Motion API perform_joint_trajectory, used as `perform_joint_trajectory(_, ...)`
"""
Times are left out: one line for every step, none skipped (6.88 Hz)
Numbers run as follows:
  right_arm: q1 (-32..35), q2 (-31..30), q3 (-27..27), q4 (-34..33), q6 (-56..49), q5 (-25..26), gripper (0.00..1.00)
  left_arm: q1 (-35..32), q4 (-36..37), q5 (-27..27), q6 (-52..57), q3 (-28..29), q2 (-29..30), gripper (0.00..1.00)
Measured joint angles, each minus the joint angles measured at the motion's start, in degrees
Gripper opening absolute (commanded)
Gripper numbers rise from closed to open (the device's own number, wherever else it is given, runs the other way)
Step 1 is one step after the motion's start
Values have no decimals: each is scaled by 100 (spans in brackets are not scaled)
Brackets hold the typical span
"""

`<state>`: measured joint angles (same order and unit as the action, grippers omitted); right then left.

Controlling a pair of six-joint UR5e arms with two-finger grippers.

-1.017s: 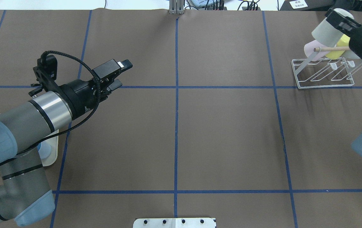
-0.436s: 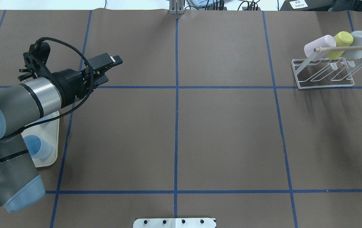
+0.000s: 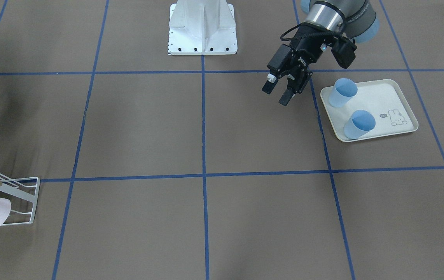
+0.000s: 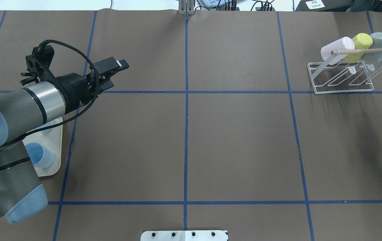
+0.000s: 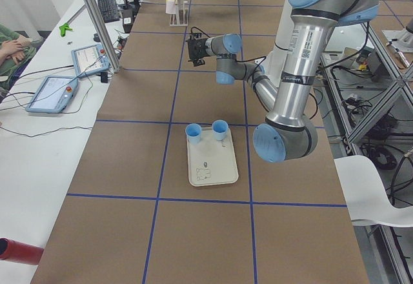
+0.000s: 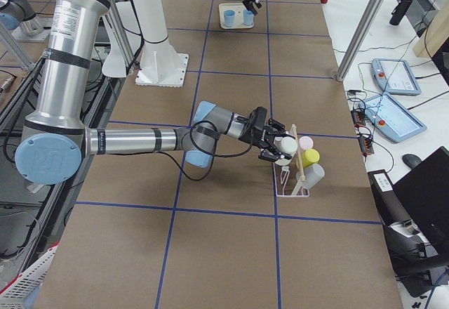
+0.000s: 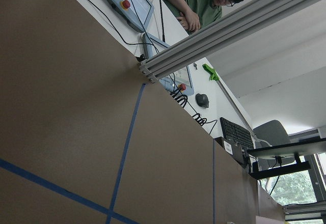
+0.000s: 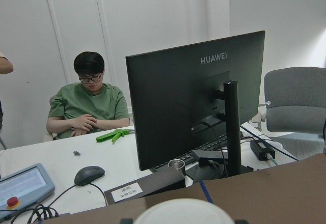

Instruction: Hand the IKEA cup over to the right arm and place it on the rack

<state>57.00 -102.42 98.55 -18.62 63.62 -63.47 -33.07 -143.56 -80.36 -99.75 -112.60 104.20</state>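
the pale round cup [image 6: 285, 143] sits clamped in the black right gripper [image 6: 273, 145], forearm stretched level toward the white wire rack [image 6: 293, 181] mid-frame. the black left gripper [image 3: 278, 92], upper right of the front view, angles downward, fingers spread, empty.

rack [image 4: 345, 90]: far right, bearing three cups [image 4: 358, 45] | tray [image 3: 381, 101]: left edge, bearing two cups [image 3: 359, 123]
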Motion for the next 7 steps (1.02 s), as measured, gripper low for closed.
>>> perform_joint_trajectory(-3,109,-226,62,-7,1,0,-6,2,-9,170,-20,-142,100)
perform_joint_trajectory(-4,164,-370,88,-13,1,0,-38,3,-26,540,-48,-378,100)
perform_joint_trajectory(-4,185,-438,96,-13,1,0,-158,93,-167,968,-61,-631,100)
perform_joint_trajectory(-5,195,-464,97,-12,1,0,-427,368,-546,1434,-97,-856,100)
perform_joint_trajectory(-8,200,-478,94,-14,1,0,-762,662,-979,1798,-147,-990,100)
perform_joint_trajectory(-14,223,-509,90,-18,1,0,-1023,831,-1287,2067,-169,-1084,100)
perform_joint_trajectory(-16,323,-626,89,-18,1,0,-1222,953,-1489,2354,-175,-1178,100)
